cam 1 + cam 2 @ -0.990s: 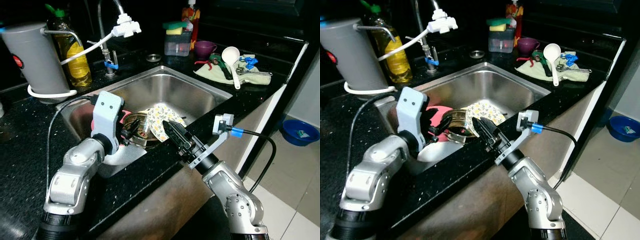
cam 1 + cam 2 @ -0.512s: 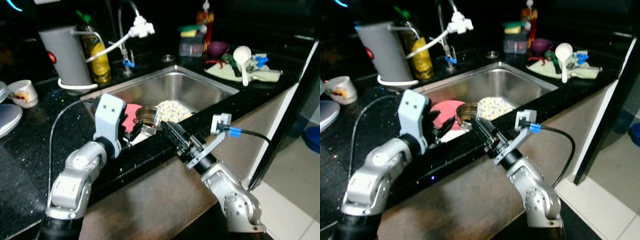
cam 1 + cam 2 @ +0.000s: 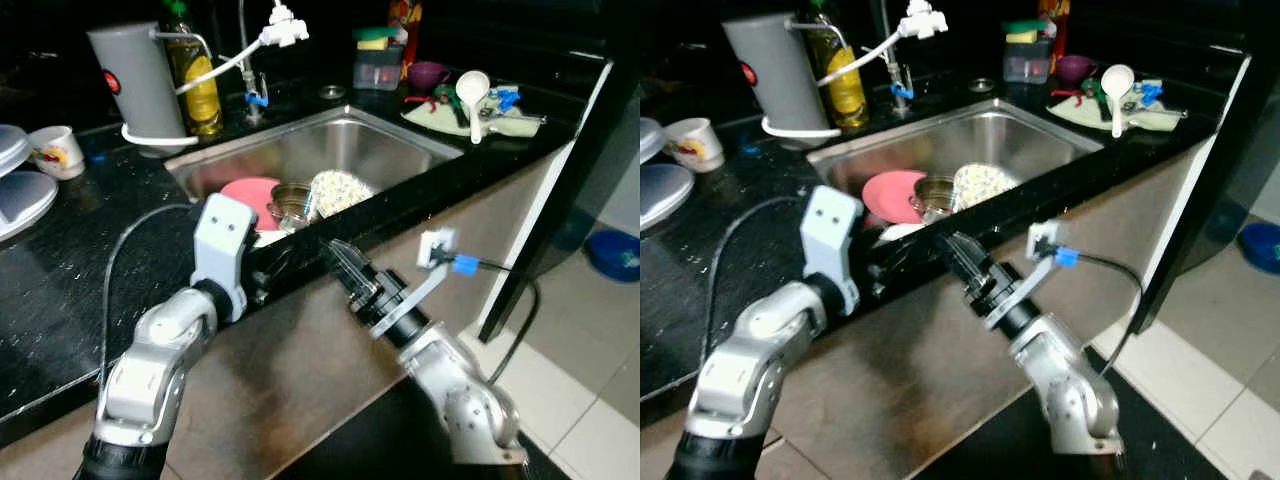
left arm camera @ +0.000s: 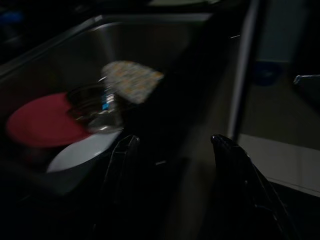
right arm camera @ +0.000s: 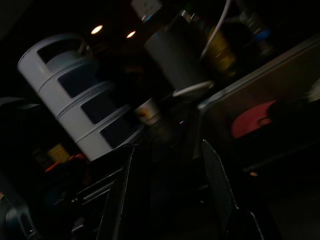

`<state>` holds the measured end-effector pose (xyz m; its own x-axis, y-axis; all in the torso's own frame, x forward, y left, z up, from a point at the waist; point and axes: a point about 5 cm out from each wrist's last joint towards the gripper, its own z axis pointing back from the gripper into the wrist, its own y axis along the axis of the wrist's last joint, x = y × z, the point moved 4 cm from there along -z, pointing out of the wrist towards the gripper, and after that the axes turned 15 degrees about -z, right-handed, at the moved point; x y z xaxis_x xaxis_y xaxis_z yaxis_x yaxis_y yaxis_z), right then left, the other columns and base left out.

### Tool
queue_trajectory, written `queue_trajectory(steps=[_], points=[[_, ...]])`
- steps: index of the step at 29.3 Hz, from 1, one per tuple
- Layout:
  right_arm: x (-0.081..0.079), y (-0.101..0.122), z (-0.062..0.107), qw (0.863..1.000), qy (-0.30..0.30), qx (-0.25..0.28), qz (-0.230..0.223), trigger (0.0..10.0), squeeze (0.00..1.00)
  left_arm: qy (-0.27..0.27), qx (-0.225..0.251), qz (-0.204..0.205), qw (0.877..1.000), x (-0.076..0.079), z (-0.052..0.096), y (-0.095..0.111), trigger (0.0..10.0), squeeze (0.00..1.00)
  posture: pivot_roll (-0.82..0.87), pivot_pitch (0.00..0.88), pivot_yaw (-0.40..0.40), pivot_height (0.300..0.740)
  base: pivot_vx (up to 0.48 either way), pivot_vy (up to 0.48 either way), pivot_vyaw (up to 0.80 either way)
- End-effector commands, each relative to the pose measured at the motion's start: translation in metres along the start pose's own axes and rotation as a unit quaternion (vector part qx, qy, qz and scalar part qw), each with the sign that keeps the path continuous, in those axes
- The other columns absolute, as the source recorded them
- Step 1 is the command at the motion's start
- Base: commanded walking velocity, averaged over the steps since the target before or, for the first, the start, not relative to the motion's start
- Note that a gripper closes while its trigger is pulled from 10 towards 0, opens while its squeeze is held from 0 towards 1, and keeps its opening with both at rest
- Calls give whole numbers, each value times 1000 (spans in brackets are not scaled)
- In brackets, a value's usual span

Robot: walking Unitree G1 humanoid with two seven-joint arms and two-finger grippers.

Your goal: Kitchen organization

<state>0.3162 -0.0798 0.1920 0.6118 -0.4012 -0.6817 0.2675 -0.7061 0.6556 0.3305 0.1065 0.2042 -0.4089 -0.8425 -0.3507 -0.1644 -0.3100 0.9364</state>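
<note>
My left gripper [image 4: 172, 150] has its fingers spread apart with nothing between them, and it hangs at the front edge of the sink [image 3: 400, 140], just outside the basin. My right gripper [image 3: 345, 270] sits at that same front edge, a little further along it; its fingers also stand apart and empty in the right wrist view.

Inside the sink, against the front wall, lies a cluster of dishes. A red plate [image 3: 245, 192] lies flat, a steel bowl [image 3: 290, 200] sits just beside it, touching or overlapping its rim, and a speckled plate [image 3: 335, 190] leans tilted against the bowl's far side. A white plate [image 4: 82, 152] shows under the others, nearest the front wall.

I judge the steel bowl stiff, light and slick if wet, so I would pinch its rim. The plates are probably rigid and breakable, and they may slide on the steel, so an edge grip on the tilted speckled plate looks easiest.

Behind the sink stand a grey jug [image 3: 135, 75] and an oil bottle [image 3: 200, 90].
</note>
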Motion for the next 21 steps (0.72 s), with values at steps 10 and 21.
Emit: queue_trajectory(steps=[10, 21], points=[[12, 4, 2, 999, -37, 12, 12, 10000, 0, -22, -15, 24, 999, 25, 9, -20, 10000, 0, -12, 0, 19, 740, -276, 0, 0], [30, 15, 9, 994, -91, 23, 50, 10000, 0, -7, -48, 33, 998, 33, 16, -49, 10000, 0, -32, 0, 4, 740, -173, 0, 0]])
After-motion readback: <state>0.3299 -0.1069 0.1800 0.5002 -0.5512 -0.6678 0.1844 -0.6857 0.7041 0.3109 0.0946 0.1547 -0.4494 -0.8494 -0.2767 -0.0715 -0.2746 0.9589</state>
